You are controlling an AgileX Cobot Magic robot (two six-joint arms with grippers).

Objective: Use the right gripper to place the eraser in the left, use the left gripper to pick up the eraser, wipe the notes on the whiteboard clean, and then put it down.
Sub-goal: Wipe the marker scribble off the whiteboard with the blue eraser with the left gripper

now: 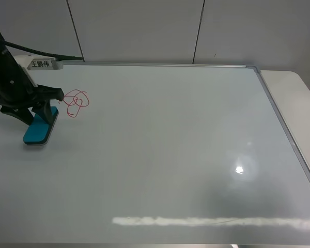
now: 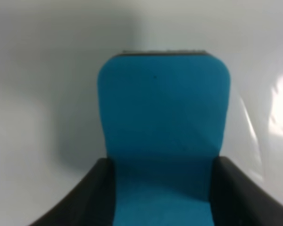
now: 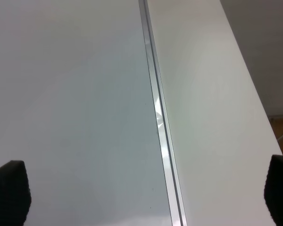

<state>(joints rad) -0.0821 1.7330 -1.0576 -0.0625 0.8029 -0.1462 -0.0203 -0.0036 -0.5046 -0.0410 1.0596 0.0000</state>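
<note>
The teal-blue eraser (image 1: 39, 129) lies on the whiteboard (image 1: 170, 129) near its left edge, just below and left of the red scribbled notes (image 1: 76, 103). My left gripper (image 1: 39, 111) reaches down over the eraser's far end. In the left wrist view its black fingers (image 2: 85, 200) press both long sides of the eraser (image 2: 162, 117), so the left gripper (image 2: 162, 202) is shut on it. My right gripper (image 3: 144, 193) is out of the exterior view. It is open and empty, hovering over the board's silver frame (image 3: 155, 103).
A white name label (image 1: 40, 64) and a black cable (image 1: 41, 51) sit at the board's far left corner. The white table (image 1: 294, 98) shows beyond the board's right edge. A light glare (image 1: 239, 169) lies on the board.
</note>
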